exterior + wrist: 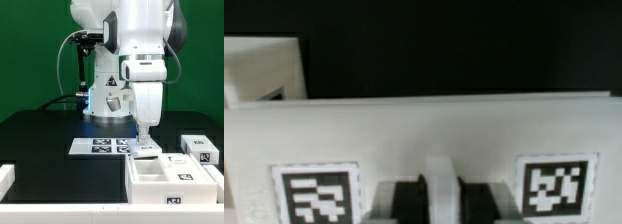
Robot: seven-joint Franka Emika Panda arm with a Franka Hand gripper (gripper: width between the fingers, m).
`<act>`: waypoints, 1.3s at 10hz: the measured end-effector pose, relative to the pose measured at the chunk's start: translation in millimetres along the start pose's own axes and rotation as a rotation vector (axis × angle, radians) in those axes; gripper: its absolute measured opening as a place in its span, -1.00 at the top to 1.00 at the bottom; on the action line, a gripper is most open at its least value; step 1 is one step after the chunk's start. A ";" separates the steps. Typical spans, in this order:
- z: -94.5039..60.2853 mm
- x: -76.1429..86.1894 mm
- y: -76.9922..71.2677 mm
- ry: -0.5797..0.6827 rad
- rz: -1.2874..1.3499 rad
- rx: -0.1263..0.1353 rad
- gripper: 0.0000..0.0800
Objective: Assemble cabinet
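While the whole cell is being covered by the exterior view, only a close, blurred patch is being caught by the wrist view.

Being shown outside only:
- The glossy white arm [135, 50] is being held upright mid-frame. The gripper [146, 138] is being pointed straight down at the back end of the cabinet [165, 185], and a white tagged lid is being held by its handle.
- The cabinet is being seen low in the frame on the exterior view's right, on the black table [40, 130]. It is a matte white open-topped box with square edges and thick walls, and a small black-and-white tag [183, 178] is being carried on its front face.
- The marker board [105, 146], thin and flat, is being seen just beside the box toward the exterior view's left, below the arm.
- A separate white block [200, 148], tagged on top, is being seen just behind the box near the right edge.
- Another white piece [5, 178] is being cut off at the lower left edge.
- A green backdrop [30, 50] is being seen behind everything.

Being shown at the wrist only:
- The frame is being spanned by a wide matte white lid, with a raised handle between the fingers.
- Two square marker tags [319, 190] [553, 185] are being carried on it. The gripper is being seen only as blurred dark strips between them.
- A second white part [260, 70] is being seen beyond the lid, against the black table.

Jaw state: the jaws are nearly shut, clamped on the handle of the lid.
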State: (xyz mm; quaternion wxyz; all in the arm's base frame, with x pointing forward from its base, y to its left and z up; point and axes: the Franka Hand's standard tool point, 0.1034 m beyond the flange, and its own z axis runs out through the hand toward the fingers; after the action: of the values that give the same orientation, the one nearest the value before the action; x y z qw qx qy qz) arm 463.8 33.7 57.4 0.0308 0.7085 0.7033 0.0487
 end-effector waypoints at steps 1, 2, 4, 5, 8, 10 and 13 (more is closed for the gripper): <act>-0.6 -0.9 1.5 0.000 0.002 -0.003 0.84; -0.4 -1.5 1.5 0.000 0.003 -0.002 0.84; 1.0 -2.4 1.7 0.000 0.006 0.001 0.84; 2.5 -2.9 2.0 0.000 0.007 0.003 0.84; 3.5 -3.2 2.3 -0.002 0.005 0.012 0.84; 2.1 -1.7 2.9 -0.006 0.002 0.024 0.84; 2.3 -0.8 3.4 -0.016 -0.001 0.067 0.84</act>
State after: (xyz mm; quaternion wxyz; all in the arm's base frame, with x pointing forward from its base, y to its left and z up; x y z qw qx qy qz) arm 467.4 32.9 55.5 0.0126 0.7093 0.7046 0.0196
